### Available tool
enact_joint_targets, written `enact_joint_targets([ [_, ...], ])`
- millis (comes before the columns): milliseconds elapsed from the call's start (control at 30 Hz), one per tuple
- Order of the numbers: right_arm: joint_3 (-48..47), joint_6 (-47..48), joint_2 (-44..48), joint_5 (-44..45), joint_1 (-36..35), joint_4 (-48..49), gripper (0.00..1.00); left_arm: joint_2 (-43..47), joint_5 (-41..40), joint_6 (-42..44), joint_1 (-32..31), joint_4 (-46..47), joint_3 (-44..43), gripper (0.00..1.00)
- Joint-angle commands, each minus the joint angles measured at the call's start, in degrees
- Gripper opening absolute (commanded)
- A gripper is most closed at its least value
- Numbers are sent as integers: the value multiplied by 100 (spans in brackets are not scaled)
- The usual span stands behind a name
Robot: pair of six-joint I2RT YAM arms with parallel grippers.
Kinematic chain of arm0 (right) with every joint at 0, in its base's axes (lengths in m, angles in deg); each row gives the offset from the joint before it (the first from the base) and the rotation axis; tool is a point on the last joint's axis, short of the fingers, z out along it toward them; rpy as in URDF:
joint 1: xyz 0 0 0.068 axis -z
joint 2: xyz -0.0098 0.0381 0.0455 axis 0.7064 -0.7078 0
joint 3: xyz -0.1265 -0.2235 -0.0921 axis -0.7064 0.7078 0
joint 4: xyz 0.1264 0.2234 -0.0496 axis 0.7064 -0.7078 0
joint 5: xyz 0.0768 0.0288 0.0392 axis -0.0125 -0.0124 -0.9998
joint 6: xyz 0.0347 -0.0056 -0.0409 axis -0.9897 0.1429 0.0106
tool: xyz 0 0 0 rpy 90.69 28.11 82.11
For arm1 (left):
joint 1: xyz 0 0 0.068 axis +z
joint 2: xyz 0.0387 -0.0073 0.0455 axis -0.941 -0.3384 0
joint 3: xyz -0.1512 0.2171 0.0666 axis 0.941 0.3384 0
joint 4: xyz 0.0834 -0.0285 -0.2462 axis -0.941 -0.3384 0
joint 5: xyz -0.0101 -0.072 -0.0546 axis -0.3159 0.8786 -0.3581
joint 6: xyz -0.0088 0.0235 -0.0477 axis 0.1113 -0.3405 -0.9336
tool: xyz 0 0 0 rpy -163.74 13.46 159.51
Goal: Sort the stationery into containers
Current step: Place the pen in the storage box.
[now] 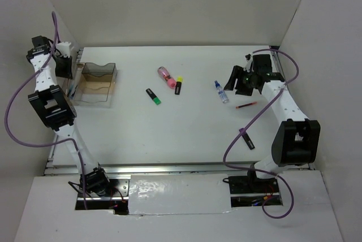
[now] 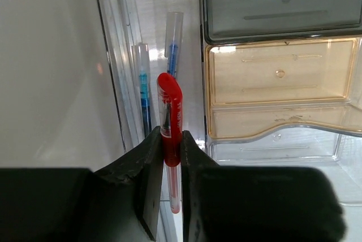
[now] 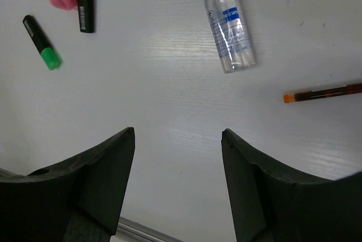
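My left gripper [image 2: 171, 135] is shut on a thin red pen [image 2: 169, 106] and holds it upright over a narrow clear tray [image 2: 121, 55] holding two blue pens [image 2: 143, 92]. The clear container [image 1: 97, 83] with a tan bottom stands right of that gripper [image 1: 65, 70]. My right gripper [image 3: 178, 137] is open and empty above the table, near the blue-capped clear bottle [image 3: 229, 27] and a dark red pen [image 3: 325, 92]. The pink tube [image 1: 166, 76], yellow-ended highlighter [image 1: 179, 86], green-ended highlighter [image 1: 153, 96] and purple-ended highlighter [image 1: 247, 139] lie loose on the table.
White walls close in the table on the left, back and right. The container has a grey compartment [image 2: 283, 1] behind its tan one [image 2: 280, 92]. The left arm's cable [image 1: 14, 106] loops along the left wall.
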Motion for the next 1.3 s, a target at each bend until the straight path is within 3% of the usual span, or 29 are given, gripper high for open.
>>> enact_joint_targets([
  [0,43,-20,61,177,-3,-59,70,-212,-60,113,-67,-9,-44,28],
  [233,-212,804,-124,309,5,-383,72,-318,10,140,-76,-71,-149,60],
  [400,-493,2233,-203,380,312,-691,73,-143,281,148,-67,-158,-325,62],
  [567,-1336,4107,-527,-24,901,-1603,61,480,1475,385,-67,-378,-299,62],
  [700,-1802,5690,-941,160,1226,-2141,58,973,2320,702,-190,-668,-124,62],
  [933,-2145,6247,-2002,792,1271,-2220,60,1668,3006,1106,-559,-1107,386,65],
  [1167,-2822,6623,-2848,1188,1306,-2282,78,2011,3411,1247,-683,-1493,659,67],
  [1267,-3033,6869,-3076,1320,1262,-2370,80,2029,3543,1256,-691,-1547,747,68],
])
